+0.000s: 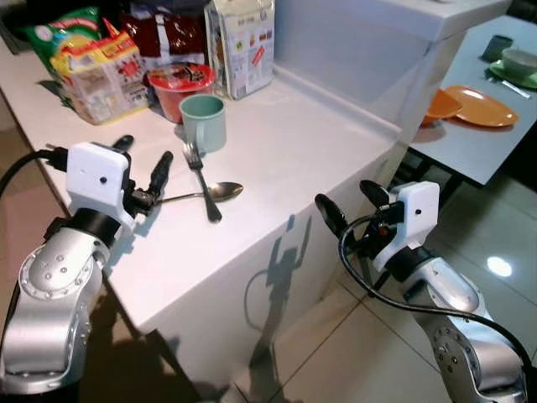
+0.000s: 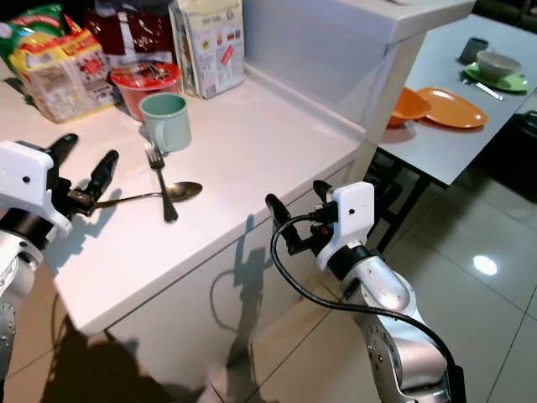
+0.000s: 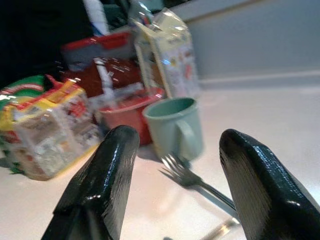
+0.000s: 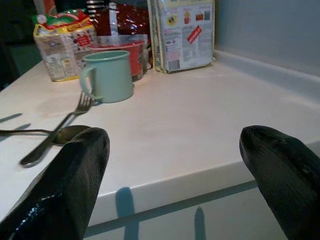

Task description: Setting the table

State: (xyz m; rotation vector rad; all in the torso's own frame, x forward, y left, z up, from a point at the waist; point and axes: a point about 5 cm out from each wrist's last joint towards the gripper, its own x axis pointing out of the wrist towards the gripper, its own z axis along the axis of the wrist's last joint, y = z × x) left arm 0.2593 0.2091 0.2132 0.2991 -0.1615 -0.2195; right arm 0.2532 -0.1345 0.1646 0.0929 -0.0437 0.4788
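Observation:
A fork [image 1: 201,178] and a spoon [image 1: 220,192] lie crossed on the white counter [image 1: 294,143], just in front of a pale green mug [image 1: 204,122]. My left gripper [image 1: 143,168] hovers open over the counter at the spoon's handle end, its fingers [image 3: 105,175] apart with nothing between them. My right gripper [image 1: 352,204] is open in the air off the counter's front corner, a little higher than its top. The mug [image 4: 107,75], fork [image 4: 65,125] and spoon [image 4: 65,134] appear beyond its fingers [image 4: 75,175].
Snack bags [image 1: 92,63], a red bowl [image 1: 178,84] and a carton [image 1: 242,42] crowd the counter's back. To the right stands a grey dining table [image 1: 470,143] with orange plates [image 1: 482,105], a grey bowl on a green plate [image 1: 520,60] and a dark cup [image 1: 497,46]. Tiled floor lies below.

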